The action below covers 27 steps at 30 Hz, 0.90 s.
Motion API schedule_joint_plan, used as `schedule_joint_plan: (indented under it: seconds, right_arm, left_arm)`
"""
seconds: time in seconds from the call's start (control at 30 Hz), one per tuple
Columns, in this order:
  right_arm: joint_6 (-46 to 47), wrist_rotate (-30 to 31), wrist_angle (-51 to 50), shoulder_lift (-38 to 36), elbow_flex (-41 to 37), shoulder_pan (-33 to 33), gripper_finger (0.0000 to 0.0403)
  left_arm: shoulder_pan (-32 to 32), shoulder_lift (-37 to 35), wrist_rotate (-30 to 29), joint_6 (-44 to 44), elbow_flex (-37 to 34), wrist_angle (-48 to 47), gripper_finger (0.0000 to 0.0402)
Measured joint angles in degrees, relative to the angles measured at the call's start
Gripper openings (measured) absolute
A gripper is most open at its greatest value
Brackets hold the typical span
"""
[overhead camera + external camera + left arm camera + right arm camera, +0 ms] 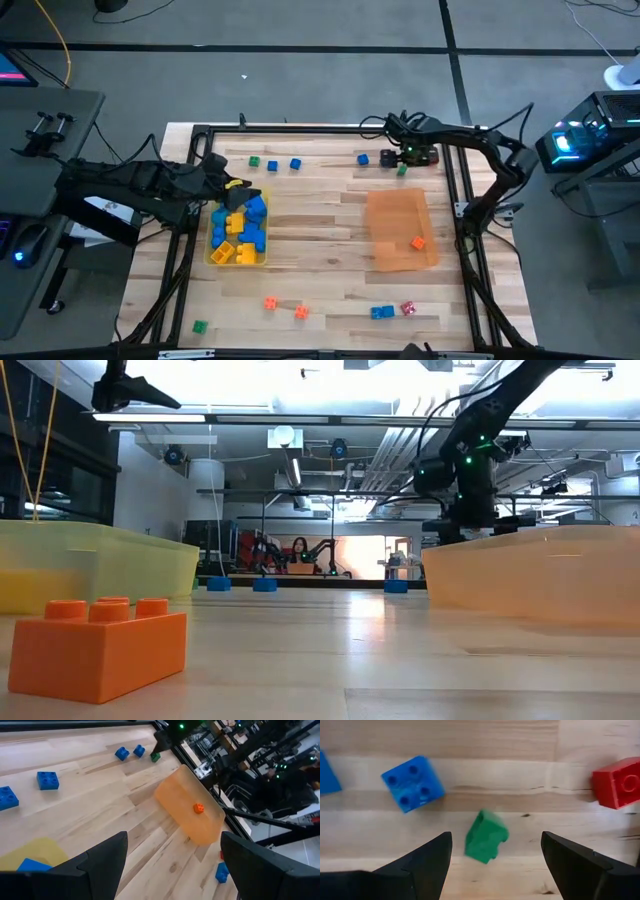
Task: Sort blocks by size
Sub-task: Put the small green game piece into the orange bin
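My right gripper (400,155) is open at the table's far right. In its wrist view (495,837) a small green block (486,836) lies on the wood between the spread fingers, untouched. A blue block (413,783) and a red block (617,782) lie beside it. My left gripper (240,188) is open and empty (173,836) over the far end of the yellow tray (214,255), which holds several blue and yellow blocks (245,225). The orange tray (400,225) holds one orange cube (418,242).
Loose blocks lie on the wood: green (255,161) and two blue (285,164) at the far side. Near the front edge are two orange (285,307), a green (200,326), a blue (382,313) and a red (407,309). A black frame (300,128) borders the table.
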Motion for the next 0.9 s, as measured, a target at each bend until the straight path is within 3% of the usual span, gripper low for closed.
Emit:
schedule_joint_plan:
  seconds: [0.4, 0.7, 0.9]
  right_arm:
    - [4.1, -3.9, -0.2, 0.0, 0.0, -2.4, 0.0243]
    - [9.5, -7.5, 5.8, 0.0, -6.0, -2.4, 0.0238]
    - [10.1, -6.5, 9.5, 0.0, -9.4, -2.4, 0.0236]
  left_arm:
    - [0.0, 0.0, 0.2, 1.1, 0.0, 0.0, 0.0305]
    - [0.0, 0.0, 0.2, 1.5, 0.0, 0.0, 0.0305]
    - [0.0, 0.0, 0.2, 1.5, 0.0, 0.0, 0.0305]
